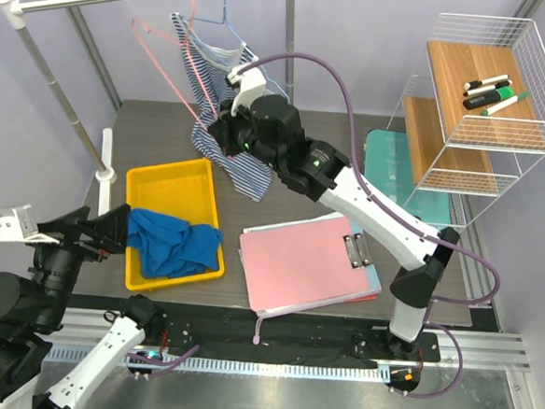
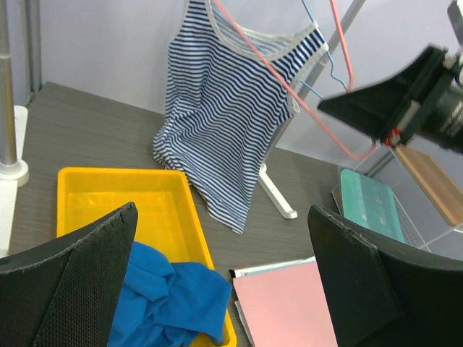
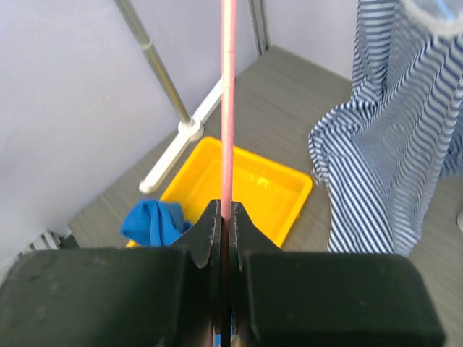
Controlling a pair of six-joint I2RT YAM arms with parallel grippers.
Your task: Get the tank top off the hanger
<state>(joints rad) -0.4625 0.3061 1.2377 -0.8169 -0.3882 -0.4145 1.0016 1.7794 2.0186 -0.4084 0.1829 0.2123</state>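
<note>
- Right wrist view: the right gripper [image 3: 226, 217] is clamped shut on a thin rod of the pink hanger [image 3: 228, 108].
- The tank top [image 2: 231, 123] hangs from the blue hanger just beyond the yellow tray [image 1: 167, 174]. Its neckline is looped over the blue hanger, so no part looks freed yet.
- The left gripper [image 2: 223, 217] stands wide open and empty, well apart from the top.
- Judged remaining: nearly everything. The left arm must reach in, grip the fabric and draw the straps clear of the hanger.
</note>
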